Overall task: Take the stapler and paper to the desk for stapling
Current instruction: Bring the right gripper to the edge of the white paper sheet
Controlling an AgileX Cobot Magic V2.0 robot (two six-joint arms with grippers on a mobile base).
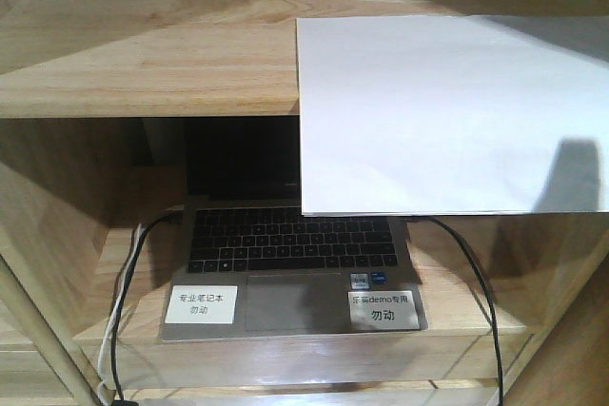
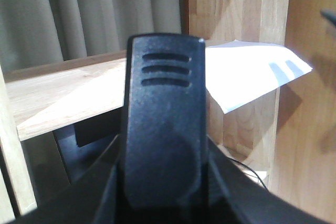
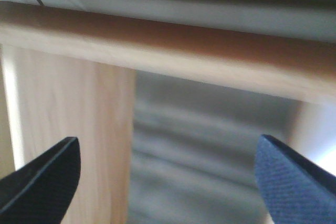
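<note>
Paper edges: one plain white rectangular paper sheet [image 1: 438, 111] lies on the upper board of the light wooden shelf unit [image 1: 143, 54], at the upper right of the front view. Its near strip overhangs the board's front edge. Its right edge runs out of frame, and a grey shadow falls on its lower right part.
Open room: bare wood shows on the board to the left of the sheet. Below is a compartment with wooden walls on both sides.
Compartment: one open grey laptop [image 1: 295, 254]. The overhanging sheet covers the right part of its screen.
Counts: paper 1; stapler 1; laptop 1; white labels 2 [image 1: 201, 303] [image 1: 382, 309] on the palm rest; black cables 2 [image 1: 128, 273] [image 1: 471, 273]; white cable 1 [image 1: 119, 320].
Left gripper [image 2: 163, 145]: dark fingers [image 2: 105, 177] close in against both sides of a small black stapler [image 2: 163, 119] with three grooves near its top. It stands upright at frame centre. No label patch faces this camera.
Paper vs left fingers: in the left wrist view the sheet [image 2: 252, 72] sits at the upper right, beyond the stapler and apart from it, with a corner jutting past the shelf edge.
Right gripper [image 3: 168, 182]: the two black fingertips [image 3: 47, 177] sit in the lower corners, spread wide, with nothing between them.
Paper vs right fingers: a blurred wooden edge crosses the frame above the tips. I cannot tell whether the pale band over it is the sheet.
</note>
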